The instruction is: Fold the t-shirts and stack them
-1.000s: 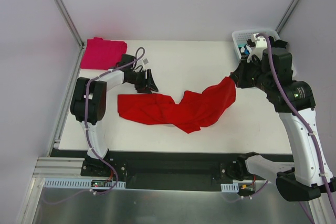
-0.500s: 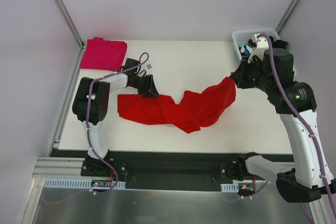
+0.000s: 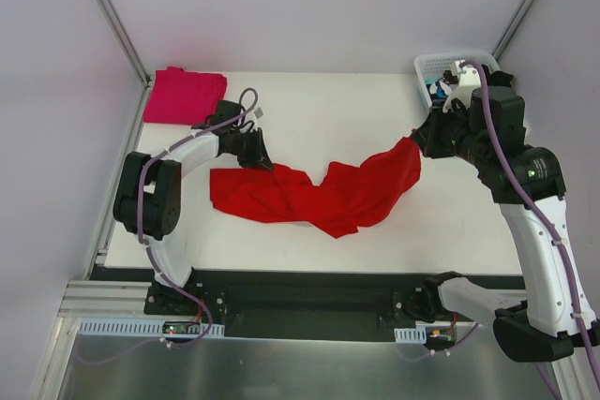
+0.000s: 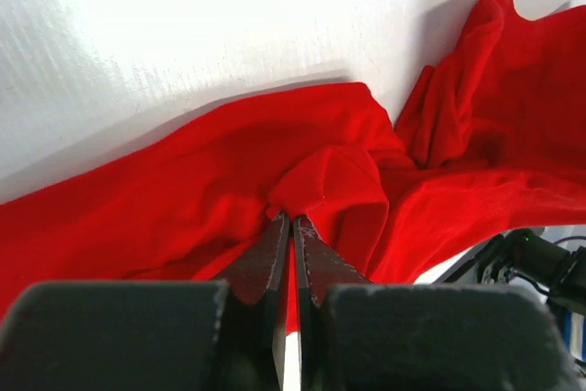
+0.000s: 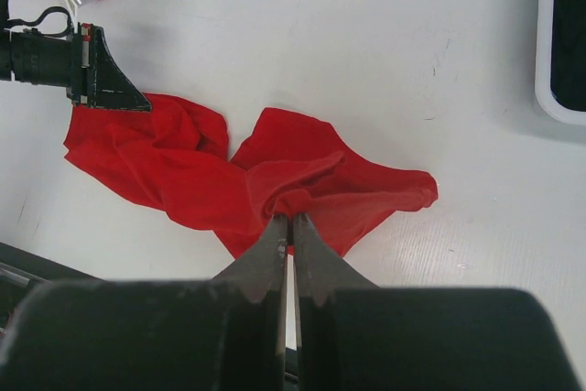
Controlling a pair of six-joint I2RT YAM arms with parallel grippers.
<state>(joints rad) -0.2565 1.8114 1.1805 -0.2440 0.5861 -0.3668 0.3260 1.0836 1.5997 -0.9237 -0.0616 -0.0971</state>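
Spreading is the step, I judge: jaws of left arm and right arm each pinch shut on the red t-shirt, crumpled mid-surface; next I should pull it flat.

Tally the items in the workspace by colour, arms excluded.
red t-shirt: 1
magenta-pink t-shirt: 1
white basket: 1 (contents too hidden to count)
Total: 3
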